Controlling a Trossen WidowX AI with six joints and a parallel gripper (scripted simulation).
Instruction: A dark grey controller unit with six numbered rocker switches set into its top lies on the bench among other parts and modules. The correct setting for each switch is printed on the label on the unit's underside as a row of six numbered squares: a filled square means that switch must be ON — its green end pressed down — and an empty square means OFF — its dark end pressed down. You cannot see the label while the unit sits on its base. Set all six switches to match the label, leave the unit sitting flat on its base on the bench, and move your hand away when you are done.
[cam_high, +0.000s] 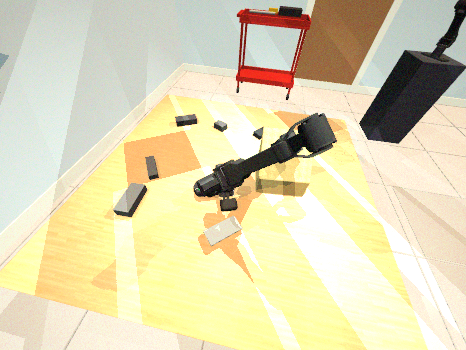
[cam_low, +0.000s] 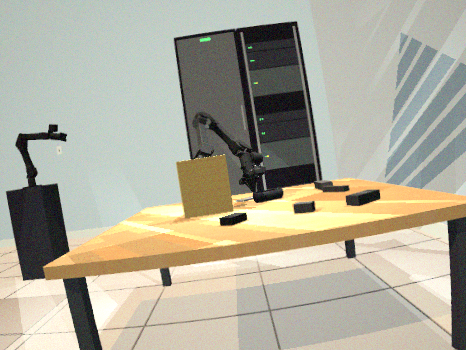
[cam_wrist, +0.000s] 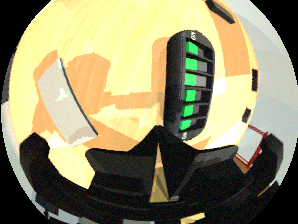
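While the controller unit (cam_wrist: 190, 86) sits upright on its base at right of centre in the wrist view, just ahead of the gripper (cam_wrist: 160, 163), its label faces the counter (cam_high: 300, 260) unread.

- Switches: six in a column, green showing on each; exact positions too small to tell.
- Fingers: open, holding nothing.
- Arm (cam_high: 260, 160): reaches low over the unit at centre of the top view.
- Done: approach only, by my judgement.
- Left: tip unit, read label, set switches, lay flat, withdraw.
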